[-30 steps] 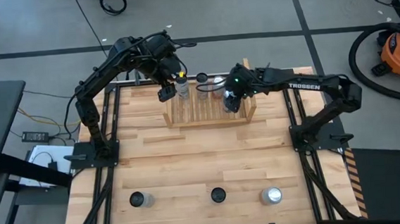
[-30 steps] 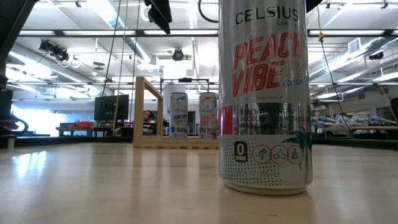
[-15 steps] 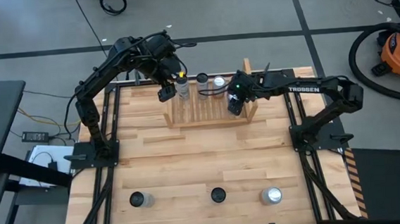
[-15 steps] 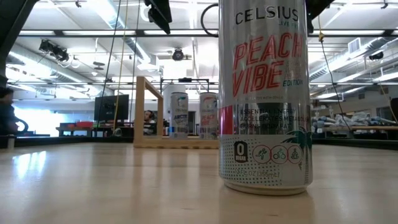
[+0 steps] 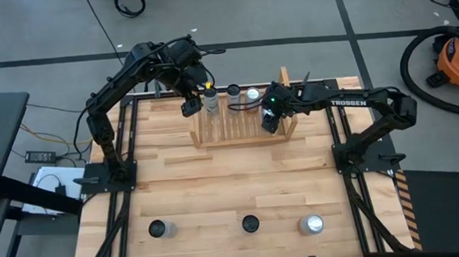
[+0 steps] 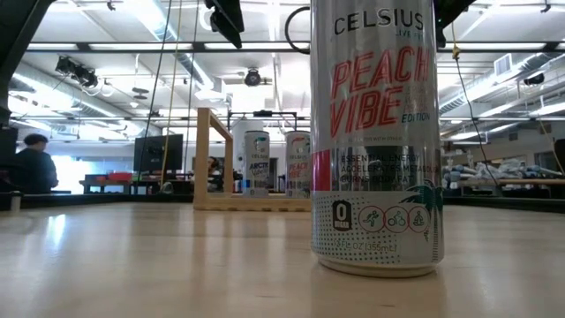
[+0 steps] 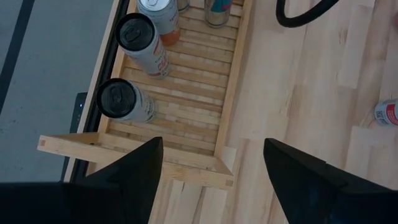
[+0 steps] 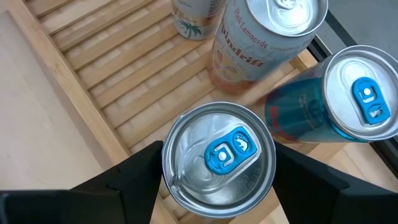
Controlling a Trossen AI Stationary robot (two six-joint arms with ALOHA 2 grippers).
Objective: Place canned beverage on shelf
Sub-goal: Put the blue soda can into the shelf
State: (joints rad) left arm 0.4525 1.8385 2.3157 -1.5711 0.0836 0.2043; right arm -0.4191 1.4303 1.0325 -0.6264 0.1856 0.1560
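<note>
The light wooden shelf [image 5: 241, 126] stands at the table's far side with several cans upright on its slats [image 7: 186, 93]. My right gripper [image 5: 270, 122] is low over the shelf's right end. In its wrist view a silver can with a blue tab [image 8: 219, 158] stands upright on the slats, between the open fingers [image 8: 140, 180]; they stand close on either side of it. A Spindrift can [image 8: 261, 43] and a blue can [image 8: 339, 102] stand just beyond it. My left gripper [image 5: 189, 108] hovers open above the shelf's left end, holding nothing [image 7: 211, 168].
Three more cans stand along the table's near edge [image 5: 157, 228] [image 5: 250, 223] [image 5: 311, 224]. The middle one, a Celsius can [image 6: 375, 132], fills the low view. Bare wood lies between them and the shelf. A person [image 6: 33, 168] is in the room beyond.
My right gripper has sunk a little and shifted toward the shelf's right end. My left gripper has kept still.
</note>
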